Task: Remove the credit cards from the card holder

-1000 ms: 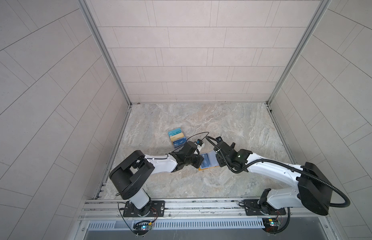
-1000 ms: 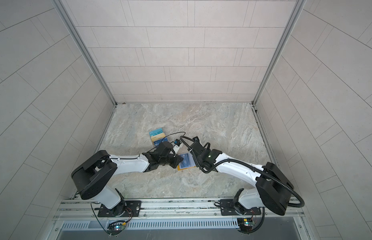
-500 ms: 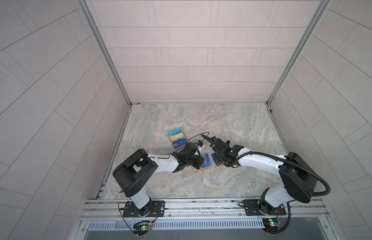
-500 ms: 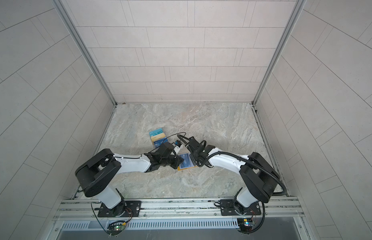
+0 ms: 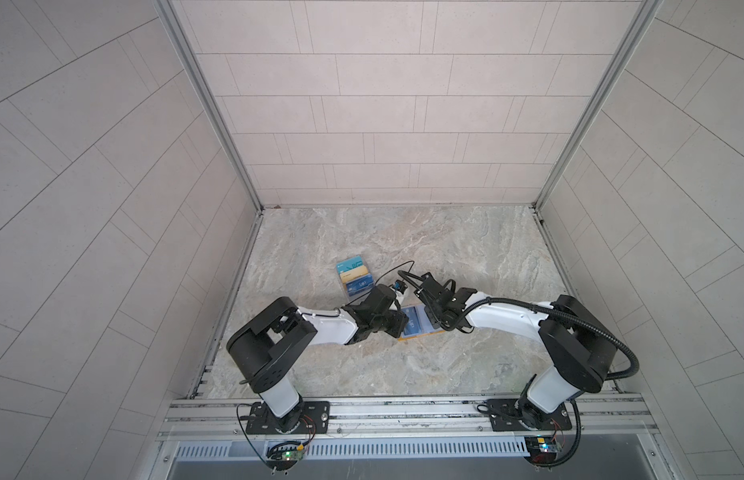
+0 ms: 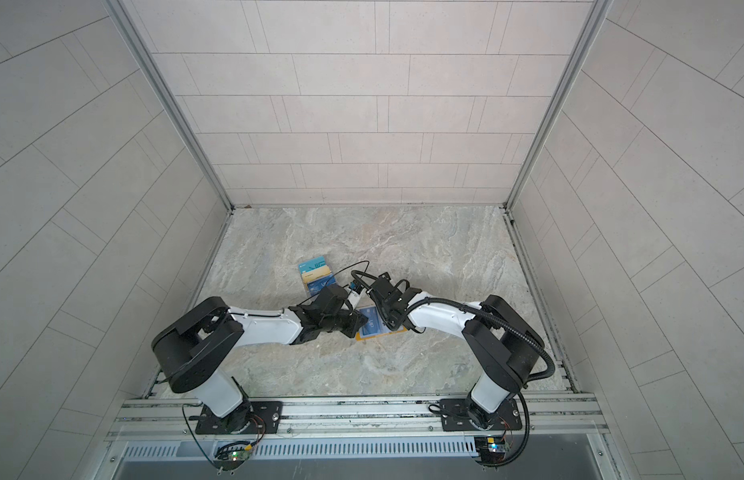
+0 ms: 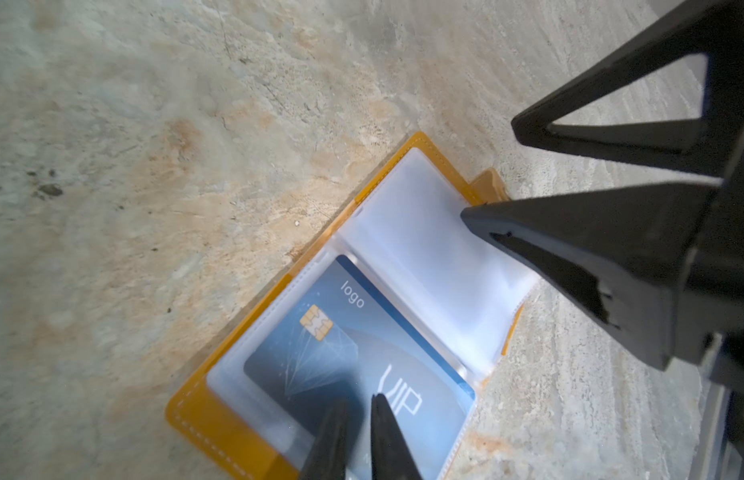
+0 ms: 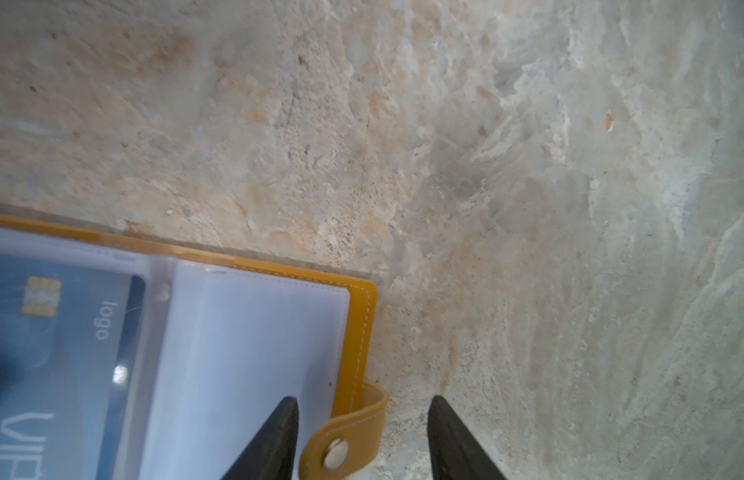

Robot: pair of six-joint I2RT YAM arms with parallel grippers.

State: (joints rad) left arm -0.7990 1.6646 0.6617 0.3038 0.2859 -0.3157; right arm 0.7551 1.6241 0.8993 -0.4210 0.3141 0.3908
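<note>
Both top views reach me bright and evenly lit, a soft light with no clear source and only faint shade under the arms [image 5: 499, 316]. The tiled walls [image 5: 382, 104] bow outward toward the edges, a wide-lens warp. In the left wrist view the clear sleeve [image 7: 424, 249] glares white, and the left gripper [image 7: 359, 432], close up, is a dark blur. The right wrist view runs soft — the blue card [image 8: 50, 353] smears.

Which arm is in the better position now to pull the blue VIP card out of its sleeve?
Left. The left gripper sits nearly shut right over the blue VIP card. The right gripper stands open astride the snap tab, on the empty-sleeve side of the card holder, better suited to steadying it.
</note>
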